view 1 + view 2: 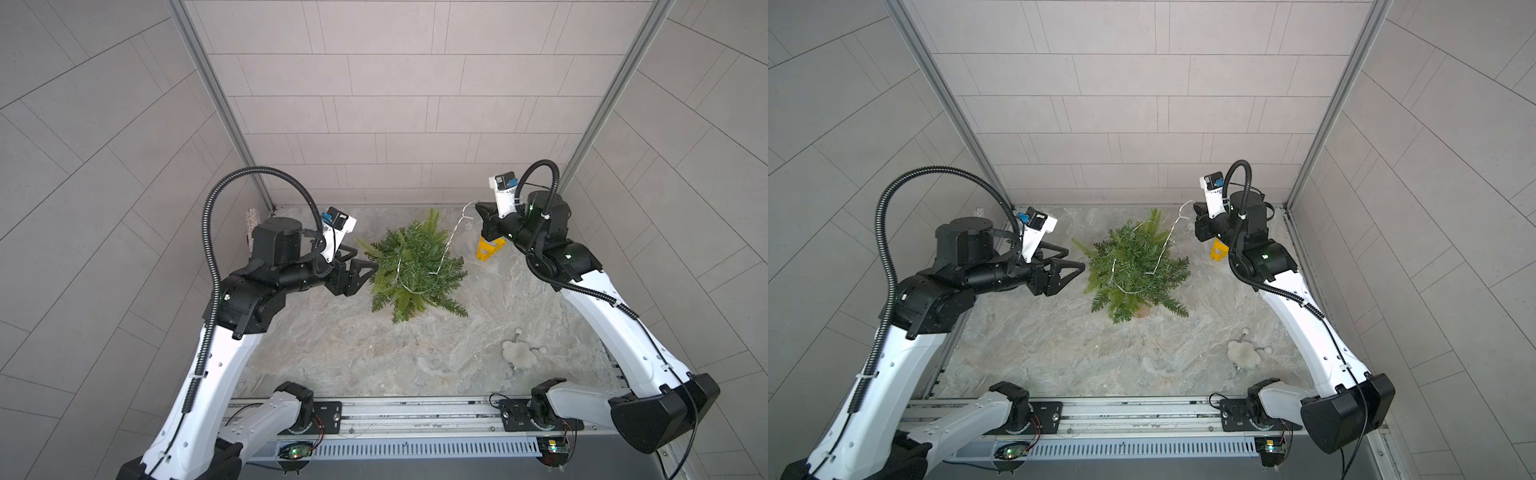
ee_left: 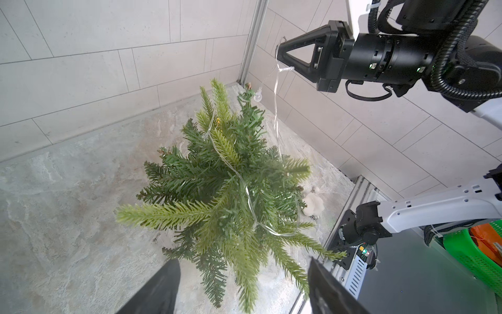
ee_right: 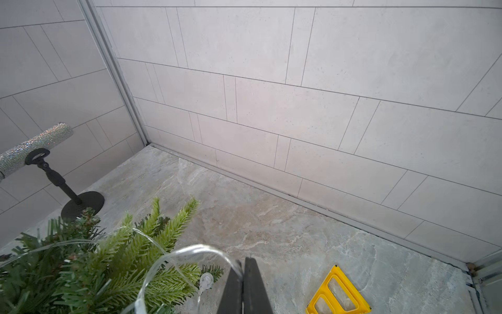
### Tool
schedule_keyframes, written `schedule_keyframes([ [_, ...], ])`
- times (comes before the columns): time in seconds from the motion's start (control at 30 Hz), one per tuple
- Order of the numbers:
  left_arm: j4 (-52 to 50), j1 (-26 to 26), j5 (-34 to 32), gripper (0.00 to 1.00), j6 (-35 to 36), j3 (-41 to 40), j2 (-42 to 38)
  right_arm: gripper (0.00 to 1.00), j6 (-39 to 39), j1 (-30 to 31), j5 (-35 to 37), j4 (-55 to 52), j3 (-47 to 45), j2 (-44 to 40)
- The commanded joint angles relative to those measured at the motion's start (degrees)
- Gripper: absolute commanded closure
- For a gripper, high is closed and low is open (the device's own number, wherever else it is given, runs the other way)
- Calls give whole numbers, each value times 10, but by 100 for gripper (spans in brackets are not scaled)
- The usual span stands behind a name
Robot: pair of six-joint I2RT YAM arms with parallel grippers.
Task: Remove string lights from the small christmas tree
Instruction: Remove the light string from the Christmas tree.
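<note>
— Where is this?
— A booth of pale tiled walls over a marbled grey stone tabletop. Near its middle stands the small christmas tree, upright. Both top views show it from above as a rosette of green needle branches.

— And the string lights?
— The string lights are a hair-thin clear wire with tiny round bulbs. One stretch loops across the crown and lower branches. Another rises off the tree's right side to the right gripper, which is held up beyond the tree with its jaws pinched together on the wire.

— The other arm?
— The left gripper hovers just beside the tree's left branches, jaws spread, holding nothing.

— How will the wire handle?
— Probably feather-light and limp, and apt to snag on the needles. The bulbs look fragile. The tree seems light enough to tip if tugged. I would grip bare wire between bulbs, close to where it leaves the branches, and steady the tree near its trunk.
</note>
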Motion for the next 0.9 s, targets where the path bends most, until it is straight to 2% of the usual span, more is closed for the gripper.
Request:
schedule_keyframes([
  [0.0,24,-3,15,22,-5,6,-7,100,-8,2,-27,-20,28,-16],
  [0.3,37,-2,17,22,-14,-5,-23,100,6,33,-87,-92,75,-59],
  [0.4,44,-2,37,22,-12,-13,-33,100,18,47,-110,-103,77,-76],
  [0.63,62,-3,64,22,-9,-27,-48,100,46,76,-126,-120,56,-130],
  [0.87,67,-3,71,22,-7,-37,-50,100,77,81,-147,-120,84,-154],
])
